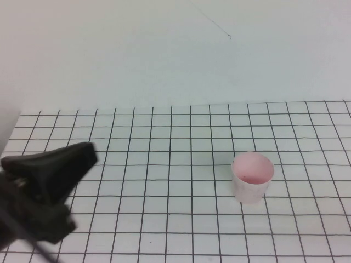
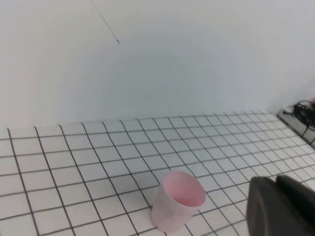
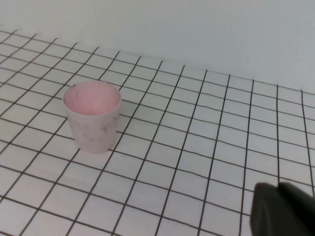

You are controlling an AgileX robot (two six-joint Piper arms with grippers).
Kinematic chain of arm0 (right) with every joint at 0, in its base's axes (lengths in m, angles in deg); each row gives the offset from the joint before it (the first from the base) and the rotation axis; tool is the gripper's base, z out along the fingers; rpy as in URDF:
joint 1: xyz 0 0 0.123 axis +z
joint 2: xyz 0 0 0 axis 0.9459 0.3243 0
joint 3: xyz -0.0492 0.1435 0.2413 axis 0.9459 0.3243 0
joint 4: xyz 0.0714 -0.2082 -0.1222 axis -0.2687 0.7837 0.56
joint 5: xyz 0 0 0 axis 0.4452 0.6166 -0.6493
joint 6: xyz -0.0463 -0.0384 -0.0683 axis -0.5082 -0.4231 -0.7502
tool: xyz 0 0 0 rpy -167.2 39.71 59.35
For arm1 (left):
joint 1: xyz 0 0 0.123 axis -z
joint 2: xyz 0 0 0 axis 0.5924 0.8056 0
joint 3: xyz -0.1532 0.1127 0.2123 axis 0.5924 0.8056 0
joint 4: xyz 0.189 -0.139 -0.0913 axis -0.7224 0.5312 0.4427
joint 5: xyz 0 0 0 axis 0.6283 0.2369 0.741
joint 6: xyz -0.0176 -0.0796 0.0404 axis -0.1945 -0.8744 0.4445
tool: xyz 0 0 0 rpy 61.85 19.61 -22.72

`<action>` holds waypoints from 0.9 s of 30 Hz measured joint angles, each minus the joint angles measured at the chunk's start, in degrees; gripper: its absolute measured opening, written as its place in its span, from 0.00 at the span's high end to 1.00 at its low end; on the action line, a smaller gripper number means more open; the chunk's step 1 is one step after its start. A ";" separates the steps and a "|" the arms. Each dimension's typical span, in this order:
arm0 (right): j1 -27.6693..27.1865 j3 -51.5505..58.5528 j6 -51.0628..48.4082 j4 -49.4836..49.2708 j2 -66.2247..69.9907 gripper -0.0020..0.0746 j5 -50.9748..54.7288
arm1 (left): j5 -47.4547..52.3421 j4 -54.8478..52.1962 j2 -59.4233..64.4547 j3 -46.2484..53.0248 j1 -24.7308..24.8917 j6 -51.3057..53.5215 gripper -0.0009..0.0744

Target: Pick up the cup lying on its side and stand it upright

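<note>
The pale pink cup [image 1: 252, 178] stands upright on the grid table, mouth up, right of centre. It also shows upright in the left wrist view [image 2: 176, 201] and the right wrist view [image 3: 92, 117]. My left gripper [image 1: 82, 156] hangs at the near left, well away from the cup, jaws together and empty; its tips show in the left wrist view [image 2: 276, 184]. My right gripper is outside the high view; in the right wrist view its tips [image 3: 278, 189] are together, empty, and apart from the cup.
The white table with black grid lines [image 1: 164, 164] runs back to a plain white wall [image 1: 164, 55]. Dark cables [image 2: 302, 110] lie off the table's far edge in the left wrist view.
</note>
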 joint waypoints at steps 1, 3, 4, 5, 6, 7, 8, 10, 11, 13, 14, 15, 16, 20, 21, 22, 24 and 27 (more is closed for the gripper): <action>0.00 0.00 0.00 0.00 0.00 0.97 0.00 | -1.84 2.41 -1.55 1.86 -2.02 3.94 0.99; 0.00 0.00 0.00 0.00 0.00 0.97 0.00 | -8.28 10.78 -4.70 6.45 -7.49 13.82 0.99; 0.00 0.00 0.00 0.00 0.00 0.97 0.00 | -12.42 13.84 -6.00 8.56 -10.33 17.85 0.99; 0.00 0.00 0.00 0.00 0.00 0.97 0.00 | -16.96 16.88 -7.73 11.28 -13.10 21.52 0.99; 0.00 0.00 0.00 0.00 0.00 0.97 0.00 | -21.67 19.06 -9.49 14.11 -15.78 23.26 0.99; 0.00 0.00 0.00 0.00 0.00 0.97 0.00 | -25.21 20.04 -10.94 16.34 -17.92 23.51 0.99; 0.00 0.00 0.00 0.00 0.00 0.97 0.00 | -28.96 20.93 -12.78 19.12 -20.58 23.51 0.99; 0.00 0.00 0.00 0.00 0.00 0.97 0.00 | -33.54 23.35 -15.86 24.15 -25.21 23.51 0.99; 0.00 0.00 0.00 0.00 0.00 0.97 0.00 | -34.84 25.08 -17.57 26.43 -27.61 23.51 0.99; 0.00 0.00 0.00 0.00 0.00 0.97 0.00 | -34.79 28.04 -21.10 30.05 -31.97 23.51 0.99; 0.00 0.00 0.00 0.00 0.00 0.97 0.00 | -34.79 29.17 -22.90 31.93 -33.60 24.00 0.99; 0.00 0.00 0.00 0.00 0.00 0.97 0.00 | -34.79 29.73 -24.70 33.66 -34.71 24.72 0.99; 0.00 0.00 0.00 0.00 0.00 0.97 0.00 | -34.66 30.24 -26.12 34.94 -35.32 25.34 0.99; 0.00 0.00 0.00 0.00 0.00 0.97 0.00 | -33.18 30.92 -30.77 39.85 -38.16 26.31 0.99; 0.00 0.00 0.00 0.00 0.00 0.97 0.00 | -32.32 30.92 -31.42 40.59 -38.66 26.76 0.99; 0.00 0.00 0.00 0.00 0.00 0.97 0.00 | -29.20 30.92 -31.86 40.42 -38.68 27.82 0.99; 0.00 0.00 0.00 0.00 0.00 0.97 0.00 | -23.35 31.40 -32.28 40.40 -38.68 30.24 0.99; 0.00 0.00 0.00 0.00 0.00 0.97 0.00 | -16.57 31.40 -32.42 40.40 -38.68 33.33 0.99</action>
